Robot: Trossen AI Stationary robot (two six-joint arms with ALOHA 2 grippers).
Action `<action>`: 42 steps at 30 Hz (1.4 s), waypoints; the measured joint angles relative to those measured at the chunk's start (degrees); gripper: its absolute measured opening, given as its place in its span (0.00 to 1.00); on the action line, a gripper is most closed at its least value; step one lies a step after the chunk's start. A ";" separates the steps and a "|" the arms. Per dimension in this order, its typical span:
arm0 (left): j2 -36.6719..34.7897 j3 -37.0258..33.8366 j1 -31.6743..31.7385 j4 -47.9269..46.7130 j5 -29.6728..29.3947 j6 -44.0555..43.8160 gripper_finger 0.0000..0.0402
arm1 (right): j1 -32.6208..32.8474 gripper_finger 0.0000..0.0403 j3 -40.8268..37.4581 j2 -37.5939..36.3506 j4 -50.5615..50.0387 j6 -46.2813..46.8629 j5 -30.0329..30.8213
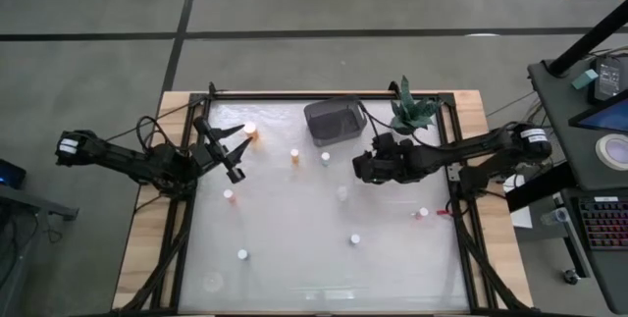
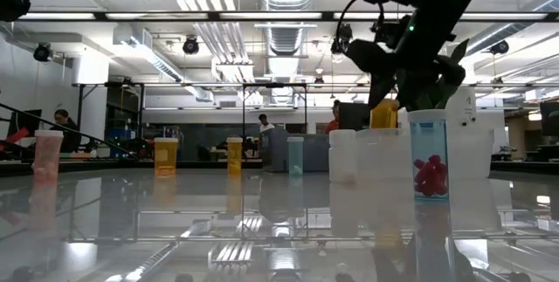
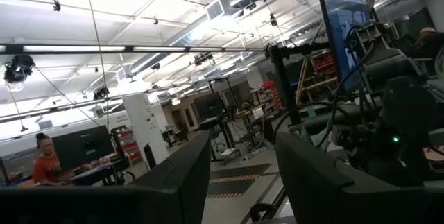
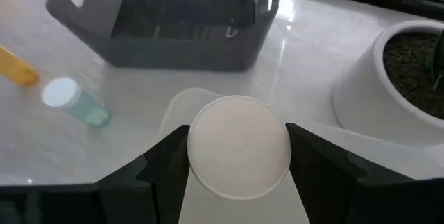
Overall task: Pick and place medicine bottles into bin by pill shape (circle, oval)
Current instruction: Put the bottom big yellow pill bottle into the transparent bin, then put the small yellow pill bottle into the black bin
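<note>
My right gripper (image 1: pixel 361 165) is near the table's far right, in front of the dark grey bin (image 1: pixel 334 119), and is shut on an orange bottle with a white cap (image 4: pixel 239 148). My left gripper (image 1: pixel 237 153) is open and empty at the far left, next to an orange bottle (image 1: pixel 251 132); its wrist view looks out into the room. More bottles stand upright on their bases: an orange one (image 1: pixel 294 155), a teal one (image 1: pixel 325 158), a pinkish one (image 1: pixel 229 196), two white ones (image 1: pixel 242 254) (image 1: pixel 354 239) and one with red pills (image 1: pixel 423 213). My right gripper pinches the orange bottle between its two fingers (image 4: pixel 166 161), which press on opposite sides at the cap's rim (image 4: pixel 196 148). The fingers slant down from the table's right side. The bottle's cap top faces the wrist camera. Whether its base is on the table I cannot tell.
A green plant in a white pot (image 1: pixel 412 111) stands just right of the bin, close to my right arm. The teal bottle (image 4: pixel 76 102) and an orange one (image 4: pixel 17 68) lie ahead of my right gripper. The table's near half holds only a few scattered bottles.
</note>
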 joint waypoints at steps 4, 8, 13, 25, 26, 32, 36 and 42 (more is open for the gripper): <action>0.02 0.00 -0.02 0.00 0.00 0.08 0.37 | 0.00 0.52 0.31 2.26 0.14 -0.54 0.00; 0.04 0.00 -0.02 0.00 0.00 0.08 0.37 | -0.30 0.52 0.31 3.46 0.50 -0.21 0.00; 0.00 0.00 -0.02 -0.02 0.00 0.08 0.37 | -0.96 0.52 0.31 4.57 2.33 -0.78 0.02; 0.00 0.00 -0.02 -0.02 0.00 0.06 0.37 | -1.25 0.52 0.33 8.57 4.23 -1.41 -0.17; 0.00 0.00 -0.02 -0.02 0.00 0.06 0.37 | -1.25 0.52 0.33 8.71 4.29 -1.41 -0.17; -0.02 0.00 -0.02 0.00 0.00 0.06 0.37 | -1.25 0.58 0.33 8.75 4.48 -1.41 -0.17; -0.04 0.00 -0.02 -0.02 0.00 0.06 0.37 | -1.27 0.65 0.33 8.73 4.47 -1.52 -0.74; -0.04 0.00 -0.02 -0.01 0.00 0.06 0.37 | -1.51 0.70 0.33 6.59 3.99 -2.65 -1.06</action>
